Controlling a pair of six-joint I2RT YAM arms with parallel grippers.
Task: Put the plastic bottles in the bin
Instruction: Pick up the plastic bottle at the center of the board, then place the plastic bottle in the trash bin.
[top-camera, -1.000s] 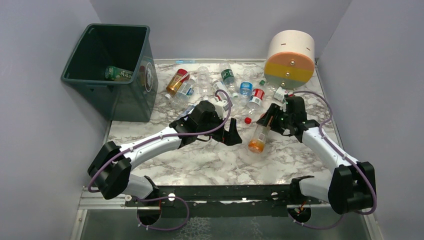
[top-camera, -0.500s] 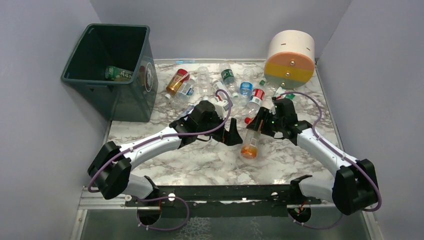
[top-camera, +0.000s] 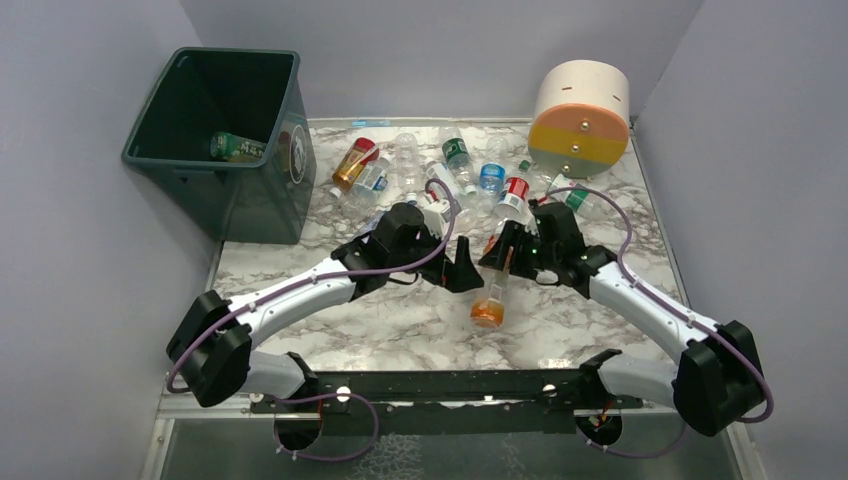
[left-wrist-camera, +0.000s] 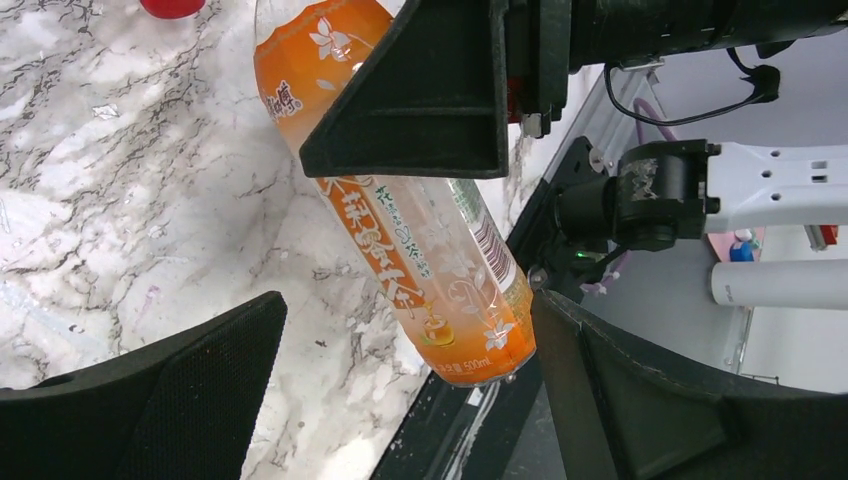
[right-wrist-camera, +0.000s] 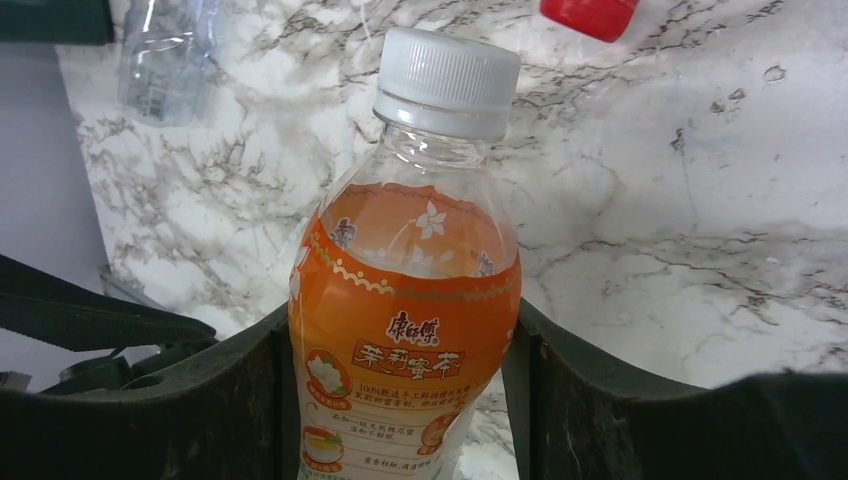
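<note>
Right gripper (top-camera: 498, 262) clamped on clear plastic bottle with orange label and white cap (top-camera: 489, 300). Bottle now carried closer to dark green rectangular plastic bin (top-camera: 265, 205) than a second ago, still well right of it. Left gripper (top-camera: 462, 268) spread wide, just on the bottle's bin side.

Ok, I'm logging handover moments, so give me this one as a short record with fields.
right tool: shut on orange-label bottle
left tool: open, empty, facing that bottle
bin: one green-labelled bottle inside
table: many bottles lying at the far side
</note>
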